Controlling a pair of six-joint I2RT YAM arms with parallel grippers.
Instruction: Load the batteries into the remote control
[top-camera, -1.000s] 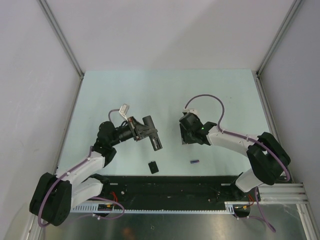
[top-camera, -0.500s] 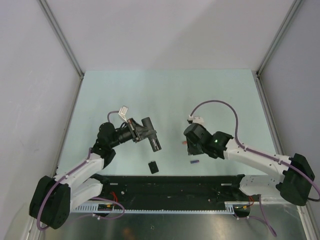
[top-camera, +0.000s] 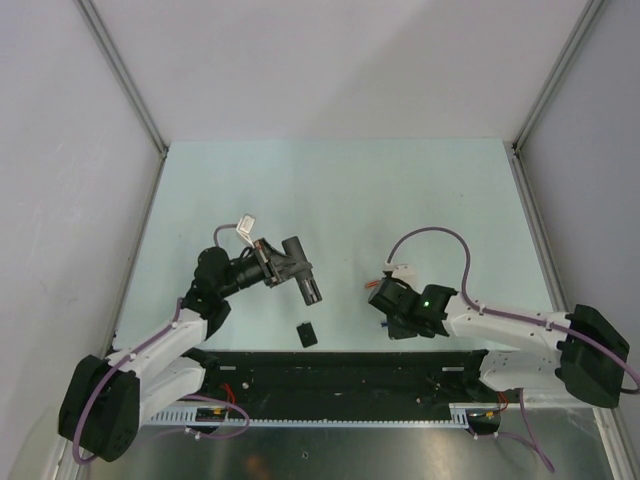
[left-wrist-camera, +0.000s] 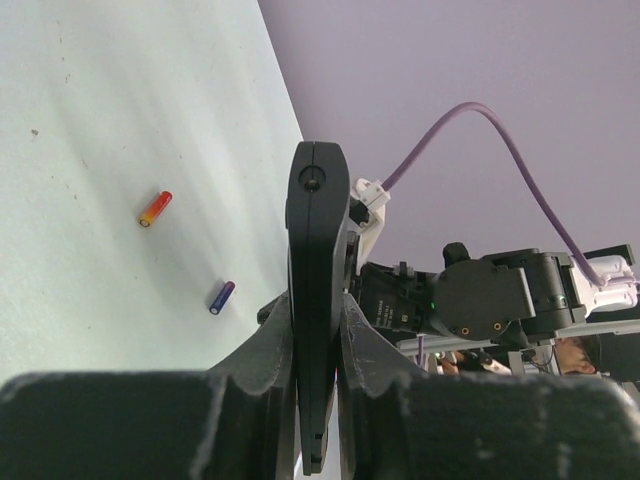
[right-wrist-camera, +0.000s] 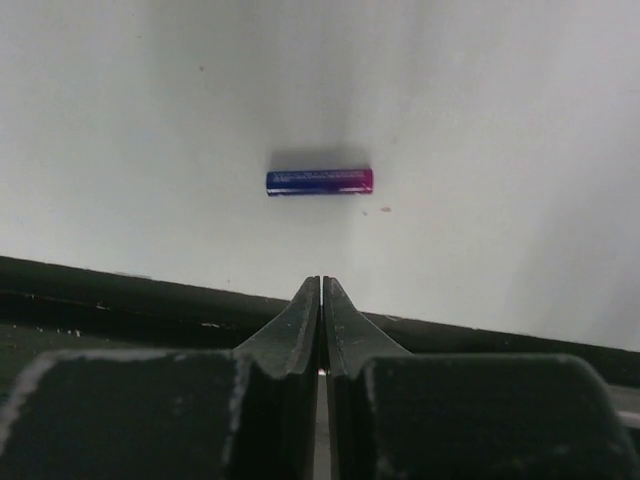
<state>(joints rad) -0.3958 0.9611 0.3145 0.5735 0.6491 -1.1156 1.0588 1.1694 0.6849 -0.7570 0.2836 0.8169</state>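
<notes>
The remote control (left-wrist-camera: 317, 300), a slim black bar, stands edge-on between the fingers of my left gripper (left-wrist-camera: 318, 330), which is shut on it. From above, the left gripper (top-camera: 290, 268) holds the remote (top-camera: 312, 290) over the table's left middle. The red-orange battery (left-wrist-camera: 155, 208) and the blue-purple battery (left-wrist-camera: 222, 296) lie apart on the table. My right gripper (right-wrist-camera: 321, 285) is shut with nothing between its fingers. The blue-purple battery (right-wrist-camera: 319, 181) lies just ahead of its tips, untouched. In the top view the right gripper (top-camera: 393, 318) hides that battery; the red-orange battery (top-camera: 371, 284) shows beside it.
A small black squarish cover piece (top-camera: 307, 333) lies on the table below the held remote, close to the black rail (top-camera: 350, 370) along the near edge. Grey walls enclose the table at the back and on both sides.
The right arm swung toward the near edge and over the blue-purple battery, and its jaws closed on nothing. The left arm and remote barely moved.
</notes>
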